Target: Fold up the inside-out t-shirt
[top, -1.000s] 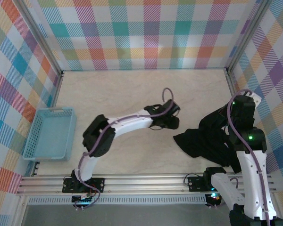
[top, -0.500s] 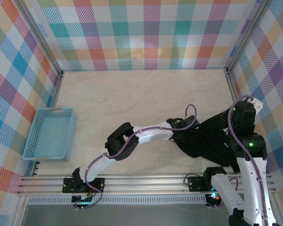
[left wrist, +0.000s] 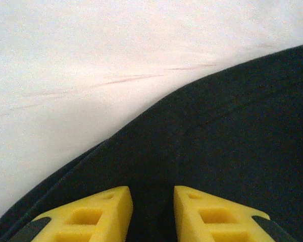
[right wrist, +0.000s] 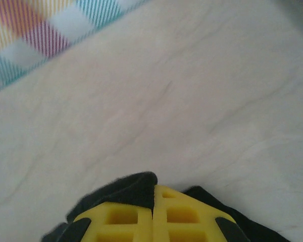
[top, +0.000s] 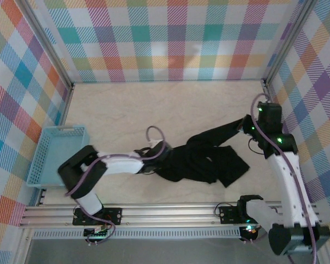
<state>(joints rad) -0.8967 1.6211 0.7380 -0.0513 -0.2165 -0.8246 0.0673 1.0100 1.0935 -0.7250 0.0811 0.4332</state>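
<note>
So the inside-out t-shirt (top: pixel 203 159) lies on the worktop (top: pixel 132 110) as a long, rumpled black band, strung between the two arms. It runs from the left gripper (top: pixel 157 157) near the middle over to the right gripper (top: pixel 246 125) by the right wall.

The right one's jaws are fully closed on a small bit of fabric, with black cloth poking out on both sides of the yellow tips in its wrist view. The left one's jaws sit slightly apart with black fabric right under and between them. Honestly can't tell whether that's a real pinch or just pressing down.

What could go wrong:
- If the left side has no proper hold, any pull probably lets the cloth slide out and slump back into a heap.
- The right grip looks like a thin edge only, so a hard tug might strip it free.
- The shirt looks twisted and bunched rather than flat, so folding now would likely lock in creases and give a lopsided result.

Containers: there's one light blue basket (top: pixel 66 128) at the left side of the worktop, well apart from the shirt. Nothing is in it.
</note>
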